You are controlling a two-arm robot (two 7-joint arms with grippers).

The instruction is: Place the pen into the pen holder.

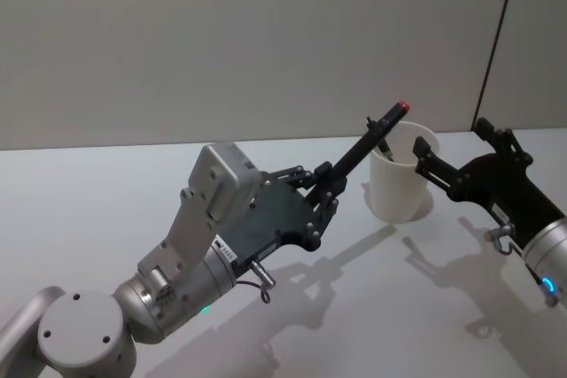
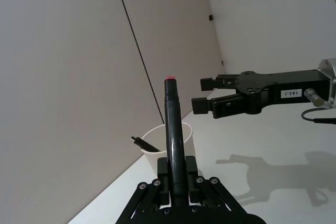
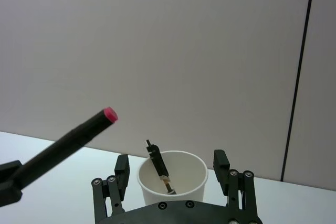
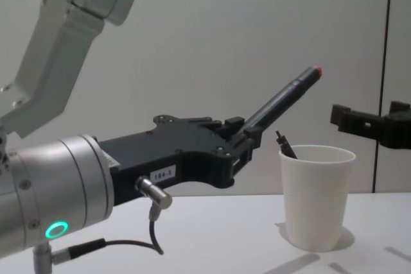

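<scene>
fig.: head view, with the desk (image 1: 106, 192) running out toward 12 o'clock. i have the left tool (image 1: 326, 185) clamped on the lower end of the pen (image 1: 368, 141). the pen's long axis runs from 8 to 2 o'clock and tilts upward, with the red end free and highest. the pen holder (image 1: 403, 188) stands upright on the desk at 2 o'clock from this tool, just beyond the red end. whether that end is already over the mouth i cannot tell, as the side views disagree. a second pen (image 1: 383, 146) leans inside against the rim. the right tool (image 2: 199, 94) hangs at 3 o'clock of the holder, spread wide and carrying nothing. the left arm is the nearer one. i judge that the coming move depends on bringing the open right tool to the pen's free red end. the desk is white, smooth and bare around the holder, and behind it is a plain pale wall (image 1: 266, 42) with one dark seam (image 1: 496, 42).
</scene>
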